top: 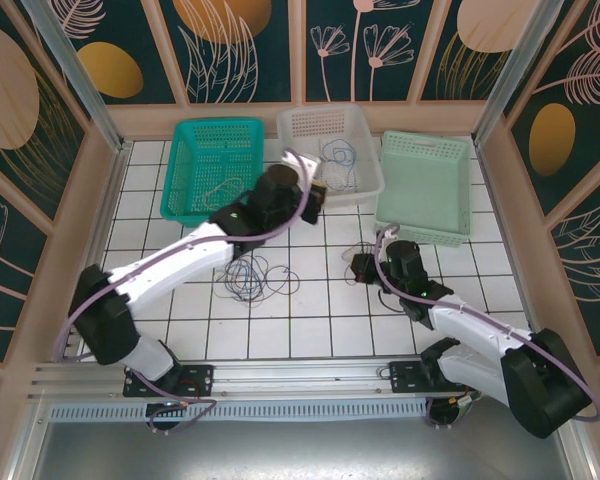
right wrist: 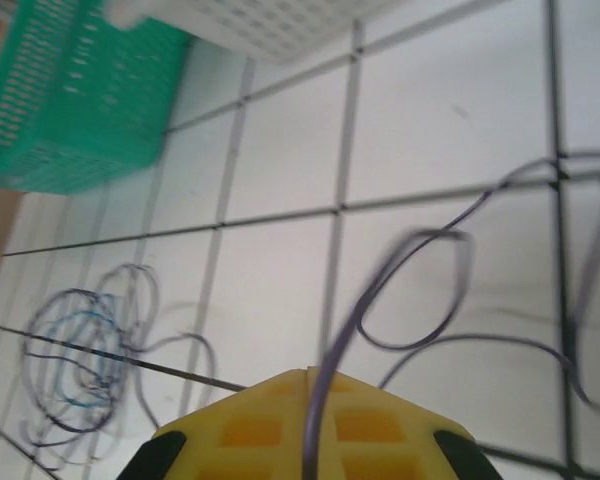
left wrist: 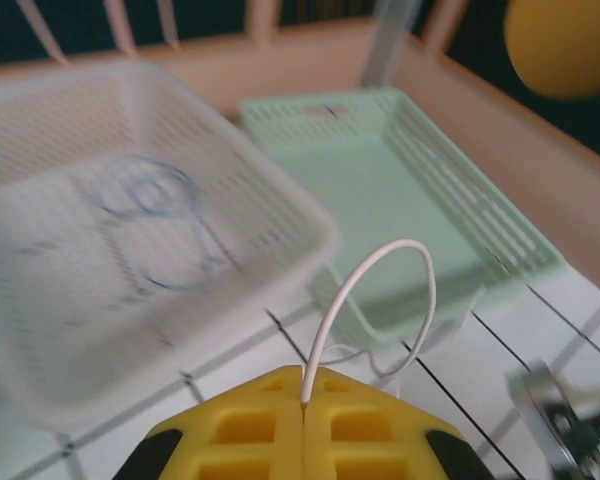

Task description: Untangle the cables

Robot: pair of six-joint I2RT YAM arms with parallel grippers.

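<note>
Sorting of the cables on the table (top: 320, 320). Left of the white basket (top: 320, 112), the teal basket (top: 218, 122) is standing alongside it. Toward the arms from the white basket, and slightly left, the loose heap of dark cables (top: 248, 278) is lying flat on the tiles. The left claw (left wrist: 303, 385) is hovering just at the white basket's near edge, its jaws pressed together on a white cable (left wrist: 404, 242) that is arching up and drooping rightward; a blue cable (left wrist: 150, 200) is lying coiled inside the white basket. Further right, and nearer the arms than the white basket, the right claw (right wrist: 308, 378) is gripping a dark cable (right wrist: 435, 235) with jaws fully closed. This strand is looping away ahead and to the claw's right, while the heap is sitting to its left. By this reading, the right arm is needing to draw rightward, away from the heap, along the strand's own length. The pale green basket (top: 425, 148) is standing right of the white basket.
</note>
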